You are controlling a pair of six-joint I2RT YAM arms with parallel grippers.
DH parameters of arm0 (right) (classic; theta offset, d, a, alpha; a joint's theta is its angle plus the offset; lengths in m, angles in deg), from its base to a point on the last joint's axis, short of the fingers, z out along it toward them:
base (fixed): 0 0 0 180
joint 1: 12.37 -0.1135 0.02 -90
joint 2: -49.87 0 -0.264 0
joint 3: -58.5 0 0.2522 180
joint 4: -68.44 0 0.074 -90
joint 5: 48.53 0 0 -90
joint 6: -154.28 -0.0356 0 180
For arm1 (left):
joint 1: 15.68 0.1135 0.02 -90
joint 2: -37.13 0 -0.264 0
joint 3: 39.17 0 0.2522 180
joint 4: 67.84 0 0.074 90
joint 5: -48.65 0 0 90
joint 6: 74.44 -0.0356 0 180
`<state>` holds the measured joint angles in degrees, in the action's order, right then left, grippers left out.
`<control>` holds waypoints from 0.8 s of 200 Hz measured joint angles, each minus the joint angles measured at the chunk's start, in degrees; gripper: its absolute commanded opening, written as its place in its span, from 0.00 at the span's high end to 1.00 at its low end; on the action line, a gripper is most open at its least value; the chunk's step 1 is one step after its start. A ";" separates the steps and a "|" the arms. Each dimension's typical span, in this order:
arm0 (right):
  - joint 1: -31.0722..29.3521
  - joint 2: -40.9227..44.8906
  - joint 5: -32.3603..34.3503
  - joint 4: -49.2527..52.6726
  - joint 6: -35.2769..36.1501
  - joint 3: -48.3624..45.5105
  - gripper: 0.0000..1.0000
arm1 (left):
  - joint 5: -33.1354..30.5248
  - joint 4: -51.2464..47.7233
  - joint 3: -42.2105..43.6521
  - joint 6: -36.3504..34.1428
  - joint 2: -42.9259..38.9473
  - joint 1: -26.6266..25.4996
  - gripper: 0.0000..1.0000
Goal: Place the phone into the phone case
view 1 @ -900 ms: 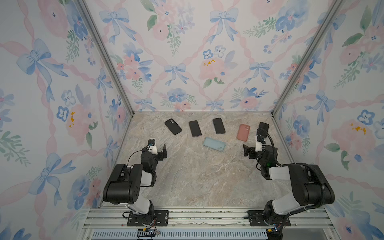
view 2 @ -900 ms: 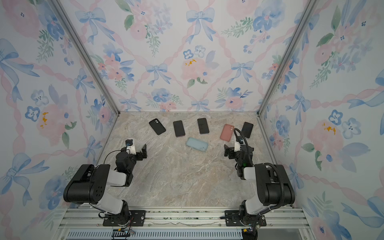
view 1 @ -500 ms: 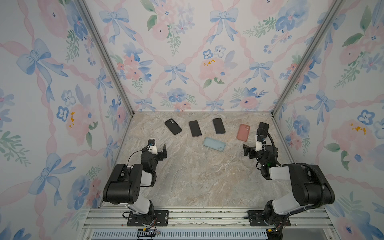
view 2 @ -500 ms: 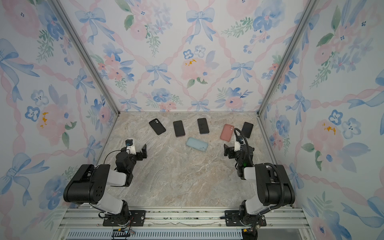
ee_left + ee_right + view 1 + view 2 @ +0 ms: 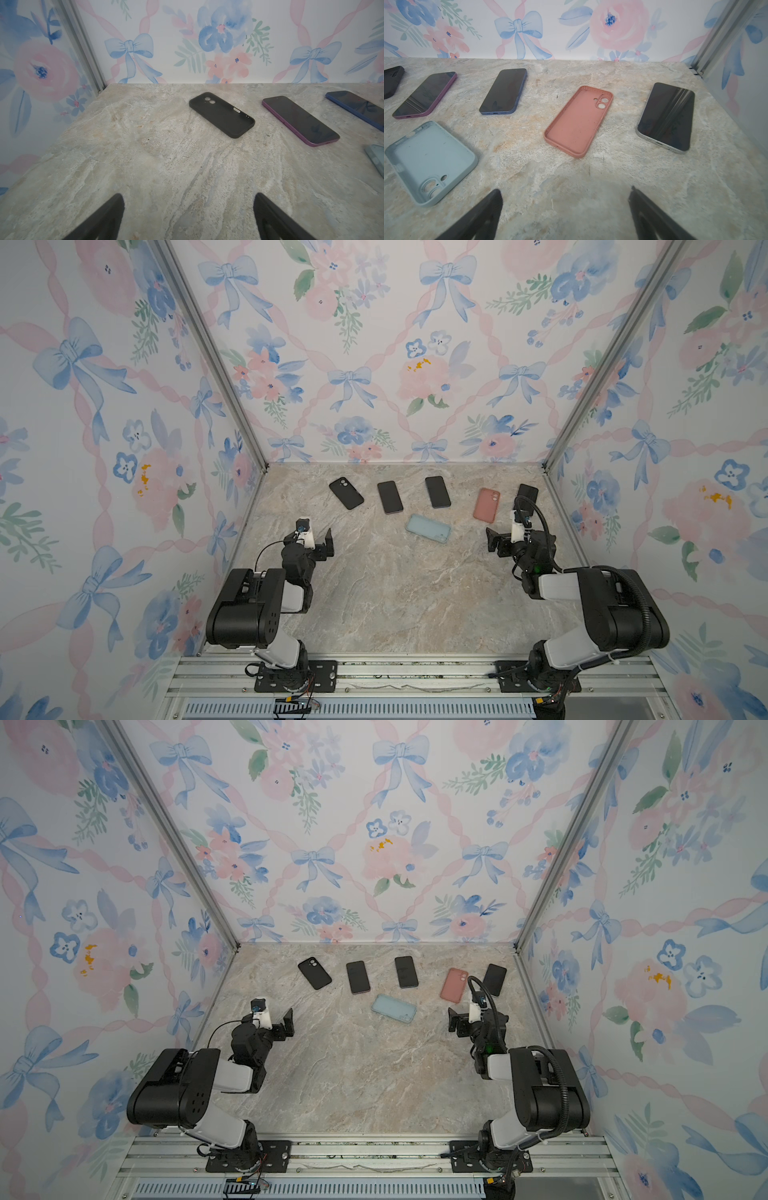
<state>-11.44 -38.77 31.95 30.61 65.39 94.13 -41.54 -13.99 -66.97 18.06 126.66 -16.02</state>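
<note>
Nothing has shifted over the last second: the left gripper (image 5: 316, 540) and right gripper (image 5: 505, 541) both hang spread and empty, low over the desk (image 5: 395, 593), so the task has not begun. 3 phones and 3 cases lie apart along the far side. The right wrist view shows the pink case (image 5: 578, 121) hollow-up, near the silver phone (image 5: 666, 116), and the pale blue case (image 5: 428, 162) open too. Only the left wrist view shows the black case (image 5: 222, 114) closely; it seems to lie hollow-up
</note>
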 measured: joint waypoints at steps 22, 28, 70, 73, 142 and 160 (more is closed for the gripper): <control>0.00 0.00 0.11 0.00 0.00 0.00 0.03 | -0.70 0.00 -0.02 -0.04 0.00 -0.33 0.02; 0.00 0.00 0.11 0.00 0.00 0.00 0.03 | -0.94 0.00 0.00 -0.22 0.00 -0.50 0.02; 0.00 0.00 0.13 0.00 0.00 0.00 0.03 | -3.06 0.00 0.00 -0.63 0.00 -1.51 0.02; 0.00 0.00 0.13 0.00 0.00 0.00 0.03 | -3.19 0.00 -0.02 -0.66 0.00 -1.51 0.02; -0.28 0.00 2.27 0.20 -0.02 0.00 0.03 | -4.13 0.00 0.00 -0.66 0.00 -1.55 0.02; -0.28 0.00 2.47 0.20 -0.02 0.00 0.03 | -4.52 0.00 0.00 -0.66 0.00 -1.55 0.02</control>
<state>-11.72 -38.77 34.42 30.81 65.36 94.13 -46.06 -13.99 -66.97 17.40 126.66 -17.57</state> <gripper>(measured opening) 0.968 0.979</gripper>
